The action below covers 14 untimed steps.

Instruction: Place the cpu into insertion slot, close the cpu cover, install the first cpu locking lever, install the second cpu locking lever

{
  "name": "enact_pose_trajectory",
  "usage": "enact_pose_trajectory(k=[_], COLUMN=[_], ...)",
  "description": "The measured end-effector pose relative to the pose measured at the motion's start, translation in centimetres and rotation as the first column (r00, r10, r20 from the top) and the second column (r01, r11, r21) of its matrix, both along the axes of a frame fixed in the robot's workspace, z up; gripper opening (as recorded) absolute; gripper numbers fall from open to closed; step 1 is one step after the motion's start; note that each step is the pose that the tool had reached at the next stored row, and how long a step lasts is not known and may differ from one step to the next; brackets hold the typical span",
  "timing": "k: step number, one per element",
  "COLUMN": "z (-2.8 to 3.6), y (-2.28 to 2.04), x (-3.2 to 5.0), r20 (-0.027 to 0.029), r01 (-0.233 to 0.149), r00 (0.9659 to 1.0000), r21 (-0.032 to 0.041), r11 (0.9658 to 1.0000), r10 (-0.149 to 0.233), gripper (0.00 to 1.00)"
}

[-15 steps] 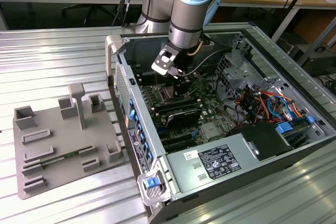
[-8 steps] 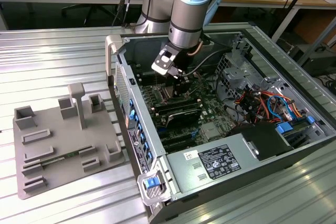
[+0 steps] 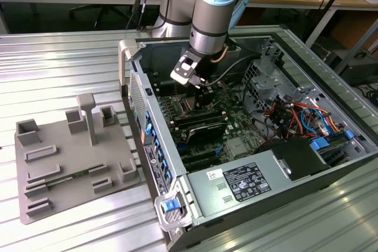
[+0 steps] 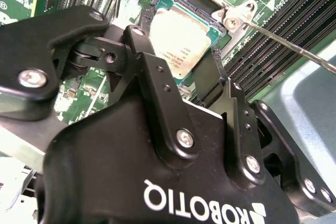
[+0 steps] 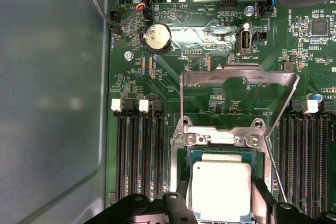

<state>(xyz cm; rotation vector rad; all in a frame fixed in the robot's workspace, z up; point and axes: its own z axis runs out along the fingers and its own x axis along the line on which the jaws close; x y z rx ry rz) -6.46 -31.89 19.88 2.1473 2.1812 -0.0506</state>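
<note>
The black gripper [image 4: 173, 45] looms nearest in the second wrist view, its fingers spread either side of the cpu [image 4: 181, 32], seemingly just clear of it. The chip lies flat in the insertion slot [image 5: 220, 152], with the cpu cover [image 5: 239, 74] raised. A finger snagging an edge could tilt the chip and bend the socket contacts.

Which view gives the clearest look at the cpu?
The first wrist view: the cpu lies face-on in the insertion slot. In the second wrist view the gripper covers part of the cpu; in the exterior view the gripper stands over it.
</note>
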Motion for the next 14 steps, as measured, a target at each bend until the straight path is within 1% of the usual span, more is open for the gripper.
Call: enact_pose_trajectory(k=[1,7,8,9,14], z=[0.0,0.0,-0.01,0.0,-0.01], y=[0.0,0.0,0.0,0.0,-0.01], x=[0.0,-0.01,-0.01,0.0,-0.01], r20=[-0.0002,-0.0003,-0.0005,-0.0004,-0.0003], r01=[0.0,0.0,0.0,0.0,0.0], r00=[1.0,1.0,1.0,1.0,1.0], r21=[-0.0001,-0.0003,0.0,-0.0004,-0.0004], r11=[1.0,1.0,1.0,1.0,1.0], r10=[0.0,0.0,0.0,0.0,0.0], gripper=[0.62,0.62,0.6,0.54,0.54])
